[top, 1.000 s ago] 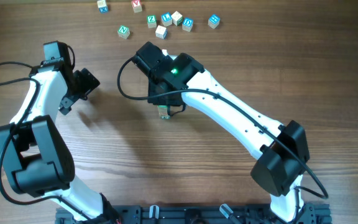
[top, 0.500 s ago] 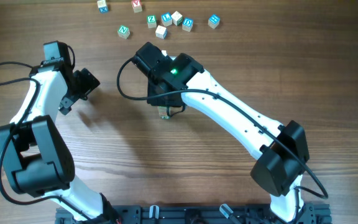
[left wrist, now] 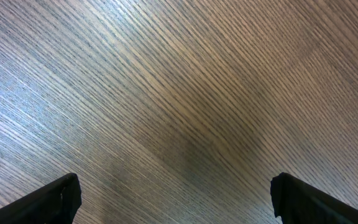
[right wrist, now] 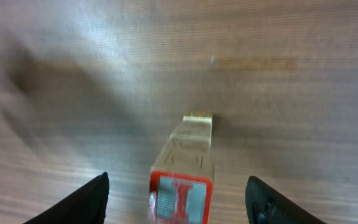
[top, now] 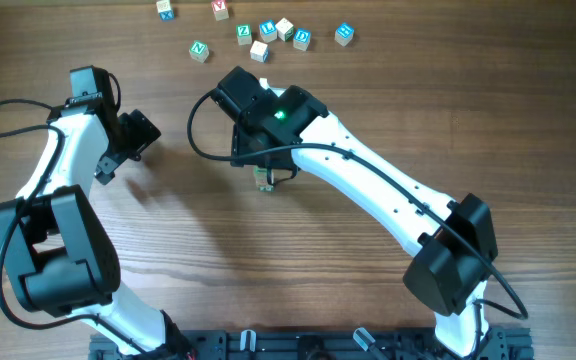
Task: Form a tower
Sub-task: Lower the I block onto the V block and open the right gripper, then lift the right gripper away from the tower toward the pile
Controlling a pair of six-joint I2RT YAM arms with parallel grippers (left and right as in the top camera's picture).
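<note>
Your right gripper (right wrist: 176, 183) hangs over the tower (right wrist: 184, 165), fingers spread clear of its red-I top at 3 and 9 o'clock so it stands free, 6 o'clock of the loose cubes (top: 268, 30), while your left gripper (left wrist: 176, 199) waits wide open and empty.

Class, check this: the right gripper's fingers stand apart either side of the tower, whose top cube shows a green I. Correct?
No: the right wrist view shows the I is red, not green. The right gripper's fingers do stand apart either side of the tower.
</note>
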